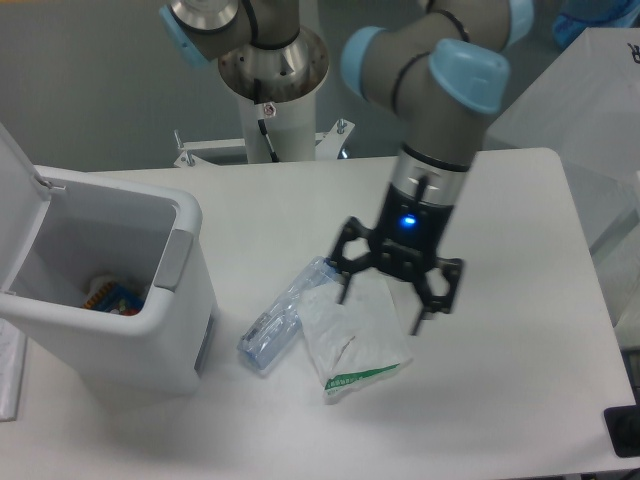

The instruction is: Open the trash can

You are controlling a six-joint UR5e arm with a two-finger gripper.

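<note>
- Gripper (pixel 383 305) w/ fingers spread wide, nothing held; black body, blue light lit on it, pointing down.
- Hangs over far right part of plastic bag (pixel 350 335), mid-table; fingertips well clear of bag, not touching it.
- Trash can (pixel 150 340) at left edge of table (pixel 500 200), well apart from gripper; white, boxy, rounded corners.
- Lid (pixel 18 190) swung up at far left side, can open; grey tab (pixel 173 260) on right rim.
- Inside can, at bottom: small colourful bit of rubbish (pixel 108 297), too small to identify.
- Clear plastic bottle (pixel 283 318) lying tilted just right of can, between can & bag; near end toward can, far end up beside bag's far left corner, touching or overlapping bag edge.
- Bag white/translucent, crumpled, green print at near edge.
- Arm grey w/ light-blue joint caps, coming down from far side; its base column (pixel 270 110) stands beyond far table edge.
- Dark object (pixel 622 432) at near right corner, cut off by frame.
</note>
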